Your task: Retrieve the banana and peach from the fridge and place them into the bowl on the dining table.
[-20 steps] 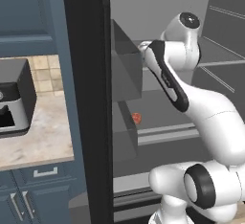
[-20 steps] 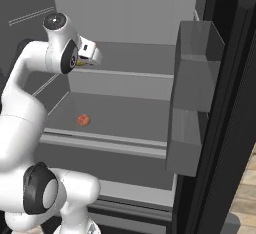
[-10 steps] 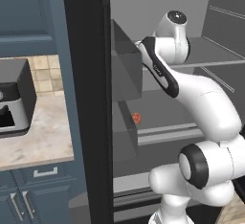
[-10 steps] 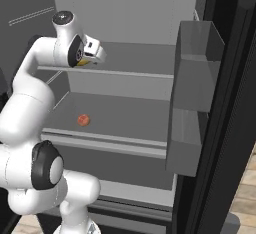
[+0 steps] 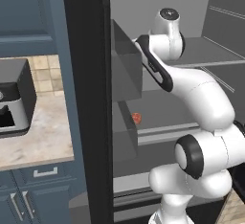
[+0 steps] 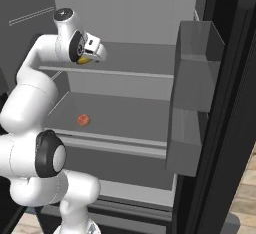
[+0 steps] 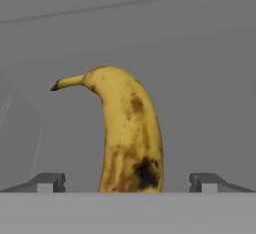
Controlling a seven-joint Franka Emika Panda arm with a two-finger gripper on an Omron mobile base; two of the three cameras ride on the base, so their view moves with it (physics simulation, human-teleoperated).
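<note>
Yellow banana (image 7: 127, 133), one, lies between the spread pincer (image 7: 127, 180) tips; one peach (image 6: 83, 120) sits on the fridge (image 6: 125, 113) shelf below.

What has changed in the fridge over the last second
The arm reached further in along the upper shelf, bringing the open gripper up to the banana, which now lies between the fingertips, not yet gripped. The peach stayed on the lower shelf, and the fridge door stayed open.
</note>
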